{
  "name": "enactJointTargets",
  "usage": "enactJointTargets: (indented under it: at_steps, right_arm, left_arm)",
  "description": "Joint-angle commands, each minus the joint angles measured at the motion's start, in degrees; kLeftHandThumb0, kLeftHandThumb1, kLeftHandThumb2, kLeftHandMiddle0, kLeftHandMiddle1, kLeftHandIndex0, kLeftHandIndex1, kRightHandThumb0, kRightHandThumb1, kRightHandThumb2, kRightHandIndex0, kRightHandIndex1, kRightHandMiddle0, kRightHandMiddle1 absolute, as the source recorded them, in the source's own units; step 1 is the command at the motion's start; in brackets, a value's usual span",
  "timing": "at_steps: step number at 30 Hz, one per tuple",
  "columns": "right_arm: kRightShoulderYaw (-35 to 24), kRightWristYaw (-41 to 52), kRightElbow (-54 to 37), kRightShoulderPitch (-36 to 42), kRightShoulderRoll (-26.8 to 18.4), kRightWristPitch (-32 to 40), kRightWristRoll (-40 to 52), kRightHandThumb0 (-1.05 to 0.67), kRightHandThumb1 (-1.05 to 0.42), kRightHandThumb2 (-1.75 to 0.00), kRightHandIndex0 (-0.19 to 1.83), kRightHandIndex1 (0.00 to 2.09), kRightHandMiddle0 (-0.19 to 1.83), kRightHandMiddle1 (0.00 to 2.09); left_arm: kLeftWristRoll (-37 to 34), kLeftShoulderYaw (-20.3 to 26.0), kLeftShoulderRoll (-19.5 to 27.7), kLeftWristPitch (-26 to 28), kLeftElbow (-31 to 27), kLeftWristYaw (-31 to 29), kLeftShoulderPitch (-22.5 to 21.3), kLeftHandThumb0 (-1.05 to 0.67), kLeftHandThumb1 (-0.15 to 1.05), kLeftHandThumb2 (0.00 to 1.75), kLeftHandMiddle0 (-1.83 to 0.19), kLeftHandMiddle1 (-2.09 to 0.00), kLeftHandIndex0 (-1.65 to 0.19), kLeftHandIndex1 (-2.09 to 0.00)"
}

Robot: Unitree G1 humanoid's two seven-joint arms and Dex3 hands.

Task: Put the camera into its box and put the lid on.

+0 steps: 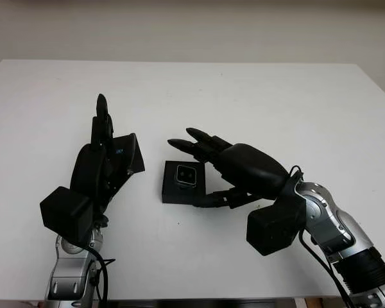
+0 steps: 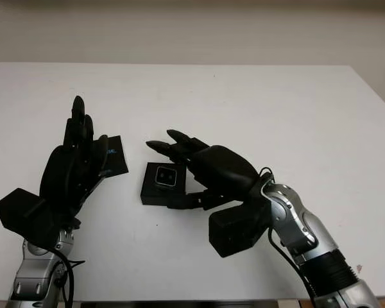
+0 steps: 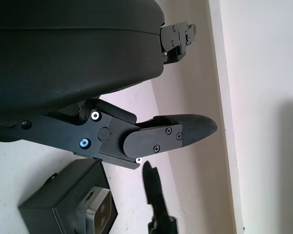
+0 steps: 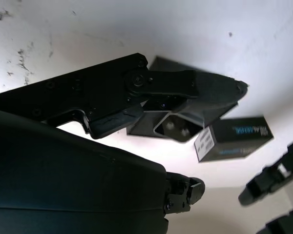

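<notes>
1. Table (image 1: 256, 96): a white top running across the whole head view, with a pale wall along the upper edge of the frame.
2. Lid (image 2: 113, 155): a deep, box-shaped black piece with small blue print, lying left of centre, partly covered by the left hand (image 1: 99, 167), which stands upright over it with fingers pointing toward the top of the frame and grips nothing.
3. Right hand (image 1: 234, 170): it comes in from the lower right and brackets the box, fingers over its far right corner, thumb along its near right edge. Whether they press the box I cannot tell.
4. Box (image 1: 183, 183): a small black square tray at the centre of the frame, just right of the lid and apart from it.
5. Camera (image 1: 186, 175): a small silver-grey block with a dark face, sticking up out of the box, top uncovered.
</notes>
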Motion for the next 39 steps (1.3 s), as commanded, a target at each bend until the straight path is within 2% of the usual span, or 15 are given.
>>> enactJointTargets:
  at_steps: [1, 7, 15, 29, 34, 37, 39]
  right_arm:
    - [0.7, 0.0, 1.0, -1.3, -1.0, -2.1, -1.0, -0.89, -1.05, -0.53, -0.13, 0.01, -0.11, 0.16]
    - [2.1, -1.8, 3.8, -1.4, -1.9, -5.6, -5.6, -0.90, -1.05, -0.53, -0.15, 0.02, -0.11, 0.13]
    - [3.9, -5.7, 4.9, -1.4, -2.6, -6.6, -12.5, -0.90, -1.05, -0.50, -0.15, 0.04, -0.04, 0.13]
    - [4.9, -4.7, 5.0, -1.2, -2.9, -6.4, -14.1, -0.93, -1.05, -0.47, -0.15, 0.05, 0.05, 0.12]
    - [3.9, -3.2, 4.6, -1.2, -2.0, -5.3, -11.2, -0.91, -1.05, -0.49, -0.16, 0.04, 0.00, 0.08]
    - [1.8, -4.4, 5.6, -0.5, -0.2, -4.7, -5.9, -0.89, -1.05, -0.49, -0.17, 0.04, -0.05, 0.05]
    - [-0.8, -5.1, 6.6, -0.3, 2.0, -4.4, 1.0, -0.84, -1.05, -0.49, -0.14, 0.06, -0.05, 0.05]
  left_arm:
    - [-0.1, 0.3, 0.1, -0.2, -0.7, 0.0, 0.2, -0.61, 1.05, 0.53, 0.19, 0.00, 0.19, 0.00]
    - [0.3, 0.2, 0.0, -0.3, -0.8, 0.3, 0.3, -0.62, 1.05, 0.53, 0.19, 0.00, 0.19, 0.00]
    - [-0.7, 0.3, -0.2, 0.6, -1.8, 0.1, 0.6, -0.61, 1.05, 0.53, 0.19, 0.00, 0.19, 0.00]
    - [0.6, -0.4, -0.5, 0.8, -2.6, 1.0, 0.6, -0.62, 1.05, 0.54, 0.19, 0.00, 0.19, 0.00]
    - [0.7, -0.2, -0.5, 1.2, -2.8, 1.3, 0.6, -0.62, 1.05, 0.54, 0.19, 0.00, 0.19, 0.00]
    - [0.9, 0.1, -0.1, 1.7, -3.0, 1.4, 0.5, -0.64, 1.05, 0.54, 0.19, 0.00, 0.19, 0.00]
    - [0.7, 0.5, 0.1, 2.0, -3.3, 1.4, 0.5, -0.64, 1.05, 0.53, 0.19, 0.00, 0.19, 0.00]
